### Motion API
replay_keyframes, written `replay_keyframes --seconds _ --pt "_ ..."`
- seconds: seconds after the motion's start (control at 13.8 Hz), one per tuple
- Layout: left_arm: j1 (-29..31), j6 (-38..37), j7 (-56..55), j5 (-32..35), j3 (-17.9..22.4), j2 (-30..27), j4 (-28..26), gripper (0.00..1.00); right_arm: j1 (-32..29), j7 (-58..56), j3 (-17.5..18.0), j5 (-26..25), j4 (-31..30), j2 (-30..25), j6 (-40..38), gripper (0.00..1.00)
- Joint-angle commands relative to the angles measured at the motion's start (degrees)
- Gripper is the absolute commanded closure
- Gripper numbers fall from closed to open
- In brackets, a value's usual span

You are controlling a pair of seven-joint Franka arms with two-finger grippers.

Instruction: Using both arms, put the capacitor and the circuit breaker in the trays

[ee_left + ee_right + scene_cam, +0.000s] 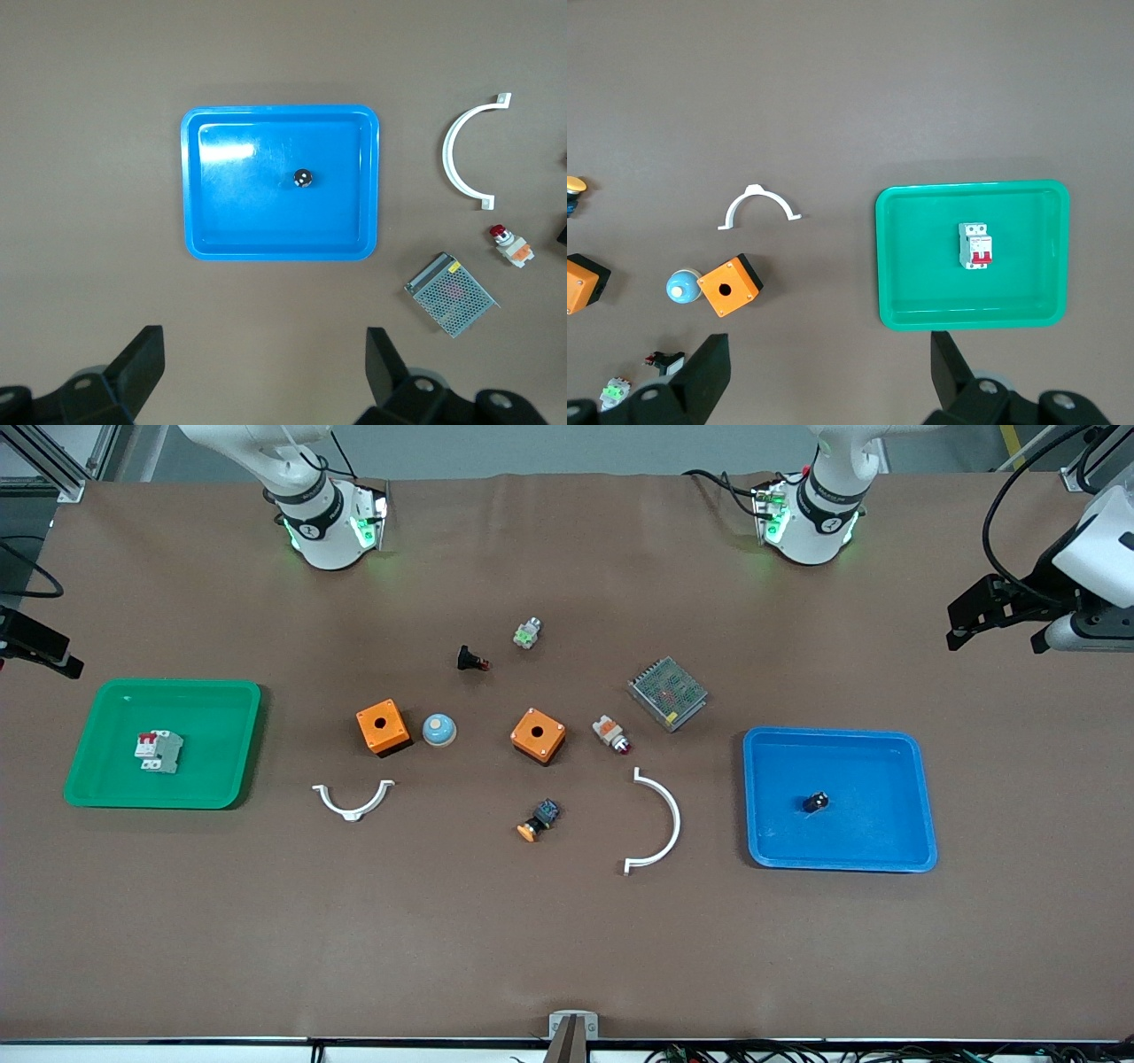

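Note:
The capacitor (816, 802), a tiny black cylinder, lies in the blue tray (873, 757) at the left arm's end of the table; it also shows in the left wrist view (303, 178) in the tray (239, 208). The circuit breaker (159, 750), white-grey with red levers, lies in the green tray (217, 731) at the right arm's end; it also shows in the right wrist view (975, 245) in the tray (921, 266). My left gripper (264, 372) is open and empty, high above bare table beside the blue tray. My right gripper (830, 372) is open and empty, high above bare table beside the green tray.
Between the trays lie two orange boxes (383, 726) (538, 735), a blue dome (438, 730), two white curved clamps (353, 801) (660, 824), a mesh-covered power supply (667, 693), an indicator lamp (611, 733), a black push-button (469, 660), an orange-capped button (539, 820) and a small green-marked part (527, 634).

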Motion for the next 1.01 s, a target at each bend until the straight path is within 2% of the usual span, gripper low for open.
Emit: replay_keyframes --seconds 0.0,0.94 --pt "0.6 -0.6 0.7 -0.8 -0.4 0.5 1.2 0.00 -2.2 0.2 2.4 0.3 1.9 0.9 -1.0 0.00" --pt "0.6 -2.6 -4.0 -0.2 -0.4 0.4 1.2 0.00 -2.4 0.1 2.2 -0.5 2.2 0.9 -0.3 0.00"
